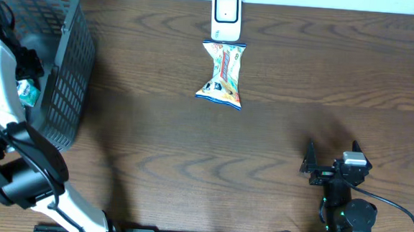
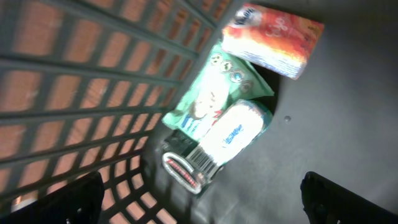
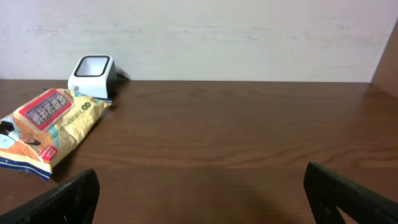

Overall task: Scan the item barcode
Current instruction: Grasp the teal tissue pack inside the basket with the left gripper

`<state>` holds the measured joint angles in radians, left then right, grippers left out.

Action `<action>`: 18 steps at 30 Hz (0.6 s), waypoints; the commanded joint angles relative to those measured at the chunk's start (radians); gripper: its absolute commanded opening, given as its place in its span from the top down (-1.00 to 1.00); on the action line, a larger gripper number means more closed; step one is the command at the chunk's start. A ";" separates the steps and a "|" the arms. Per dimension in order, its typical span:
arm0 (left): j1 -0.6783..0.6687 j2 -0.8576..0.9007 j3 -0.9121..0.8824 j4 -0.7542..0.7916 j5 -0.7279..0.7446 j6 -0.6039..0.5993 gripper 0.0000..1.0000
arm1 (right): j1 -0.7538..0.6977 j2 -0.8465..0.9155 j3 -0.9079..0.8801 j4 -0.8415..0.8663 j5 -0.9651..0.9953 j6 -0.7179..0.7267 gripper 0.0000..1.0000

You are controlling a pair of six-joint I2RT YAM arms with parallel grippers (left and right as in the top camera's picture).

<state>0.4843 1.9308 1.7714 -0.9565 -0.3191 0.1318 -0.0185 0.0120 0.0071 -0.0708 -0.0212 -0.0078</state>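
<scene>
My left gripper (image 2: 204, 196) hangs open inside the grey mesh basket (image 1: 72, 64), well above the items on its floor. A white packet (image 2: 235, 132) with a barcode at its near end lies on a green packet (image 2: 208, 93). Beyond them rests an orange pack (image 2: 273, 38). Nothing sits between the fingers. The white scanner (image 1: 226, 16) stands at the table's far edge. A yellow snack bag (image 1: 224, 75) lies flat in front of it. My right gripper (image 1: 332, 149) is open and empty near the front right, far from both.
The basket wall (image 2: 74, 93) rises close on the right of my left gripper. In the right wrist view the scanner (image 3: 92, 70) and the snack bag (image 3: 50, 121) sit far to the left on bare brown wood (image 3: 249, 137).
</scene>
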 commanded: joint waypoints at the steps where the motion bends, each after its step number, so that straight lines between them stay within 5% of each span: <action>1: 0.005 0.055 0.000 0.013 0.012 0.024 -0.96 | -0.003 -0.006 -0.002 -0.005 0.008 0.011 -0.99; 18: 0.037 0.174 0.000 0.039 0.052 0.086 -0.96 | -0.003 -0.006 -0.002 -0.004 0.008 0.011 -0.99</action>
<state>0.5007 2.0815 1.7714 -0.9157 -0.2947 0.2077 -0.0185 0.0120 0.0071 -0.0704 -0.0216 -0.0078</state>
